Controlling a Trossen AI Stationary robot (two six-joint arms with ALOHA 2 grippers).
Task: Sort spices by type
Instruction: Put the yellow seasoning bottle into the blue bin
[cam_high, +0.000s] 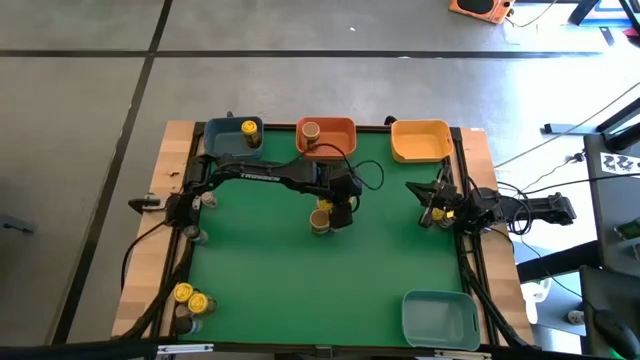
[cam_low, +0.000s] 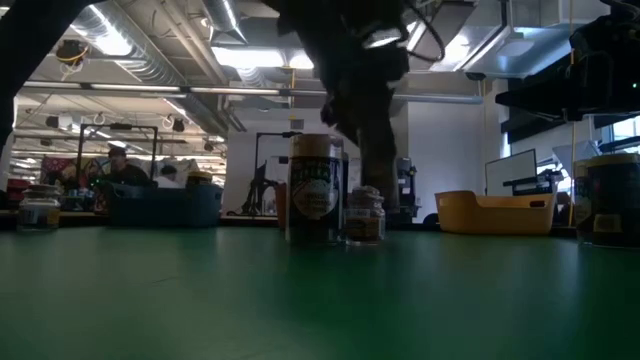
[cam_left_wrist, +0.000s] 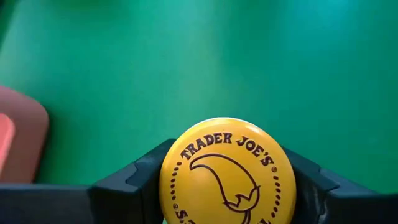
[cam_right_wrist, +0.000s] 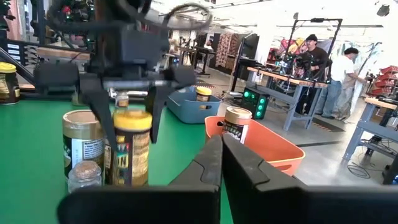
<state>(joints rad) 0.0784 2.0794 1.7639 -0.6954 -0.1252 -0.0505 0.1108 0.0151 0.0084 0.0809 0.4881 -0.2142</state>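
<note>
At mid-table, your left gripper (cam_left_wrist: 227, 186) clamps the yellow-lidded jar (cam_left_wrist: 227, 173) by its lid (rigid, probably light, smooth), so lift straight up; right gripper (cam_right_wrist: 222, 155) sits closed.

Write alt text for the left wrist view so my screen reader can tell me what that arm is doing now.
The left hand has its two dark fingers on either side of a yellow-lidded spice jar, seen from above, the lid printed "Trader Joe's". Green table mat fills the rest, with a corner of the orange bin at one edge.
</note>
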